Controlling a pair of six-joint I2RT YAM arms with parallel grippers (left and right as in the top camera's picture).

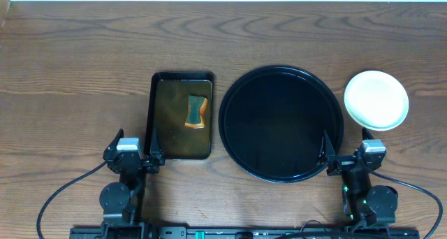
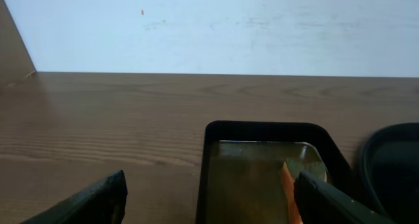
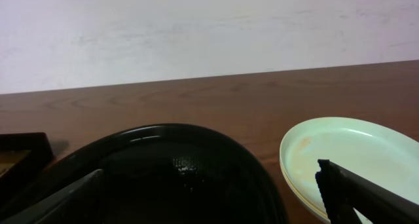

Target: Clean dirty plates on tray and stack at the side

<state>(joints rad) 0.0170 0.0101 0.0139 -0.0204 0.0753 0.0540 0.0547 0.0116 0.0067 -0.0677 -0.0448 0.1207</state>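
The large round black tray (image 1: 279, 124) lies right of centre with nothing on it; its rim (image 3: 170, 128) fills the lower left of the right wrist view. The plates (image 1: 376, 99) sit stacked on the table just right of the tray. The top one is pale mint (image 3: 347, 152) with a faint orange tint near its left edge, and a yellowish rim shows beneath it. My right gripper (image 1: 344, 140) (image 3: 209, 178) is open near the tray's lower right edge, holding nothing. My left gripper (image 1: 133, 140) (image 2: 209, 191) is open and holds nothing, at the sponge tray's near left corner.
A dark rectangular tray (image 1: 152, 113) (image 2: 262, 129) of brownish liquid sits left of the round tray, with an orange and green sponge (image 1: 196, 111) (image 2: 298, 175) in it. Bare wooden table stretches to the left and back, ending at a pale wall.
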